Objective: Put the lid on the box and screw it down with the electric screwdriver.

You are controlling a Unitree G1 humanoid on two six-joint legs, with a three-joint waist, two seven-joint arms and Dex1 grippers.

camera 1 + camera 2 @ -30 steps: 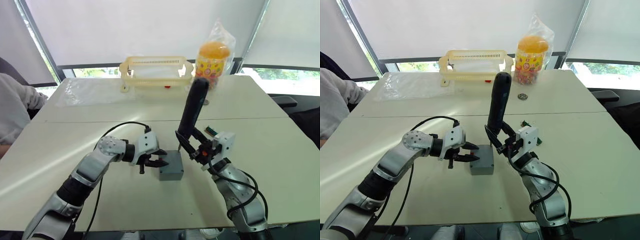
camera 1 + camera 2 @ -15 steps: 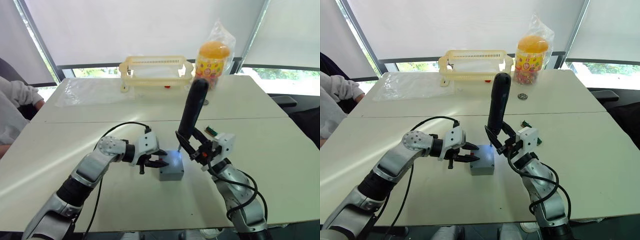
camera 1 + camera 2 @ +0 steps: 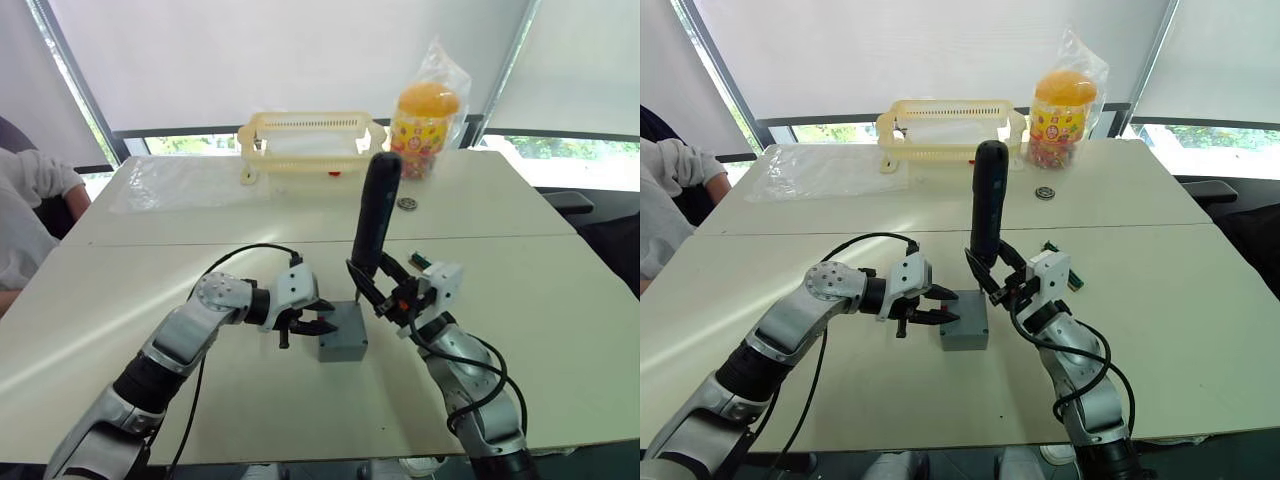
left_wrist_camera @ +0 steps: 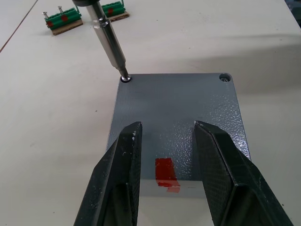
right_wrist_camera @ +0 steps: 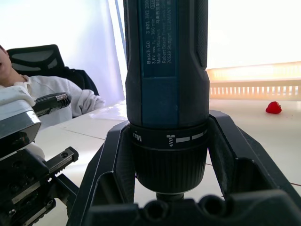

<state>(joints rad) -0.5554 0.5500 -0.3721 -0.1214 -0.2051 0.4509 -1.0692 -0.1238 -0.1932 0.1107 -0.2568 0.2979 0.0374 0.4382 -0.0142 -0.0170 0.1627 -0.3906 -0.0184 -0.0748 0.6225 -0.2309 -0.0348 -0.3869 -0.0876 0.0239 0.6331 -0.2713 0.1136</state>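
Bit contact: the electric screwdriver [image 3: 988,205] has its metal bit tip down in a corner screw hole of the lid [image 4: 175,117], the far corner on the right arm's side as seen from the head camera.
Screwdriver axis: long axis close to upright, leaning slightly; handle end up, bit end down into the lid corner.
Right gripper [image 5: 169,155]: both black fingers clamped around the driver's collar, just above the bit; this arm carries the tool and is the one nearer the screw.
Left gripper [image 4: 167,165]: jaws parted to a middling gap, hanging over the lid's left edge above the red mark [image 4: 165,172]; whether the fingertips touch the lid cannot be told from this angle.
Lid and box: lid sits flat on the box [image 3: 342,335], edges flush as far as I can judge; box rests on the table [image 3: 560,300] between the two grippers.
Second hole: an open corner hole [image 4: 226,77] shows on the neighbouring near corner, no screw head seen in it.
Coming move, judged: driving depends on keeping the bit in line with the hole straight down; the lean should be held small.
Nearby: green circuit boards [image 4: 63,20] lie beyond the box, apart from it.
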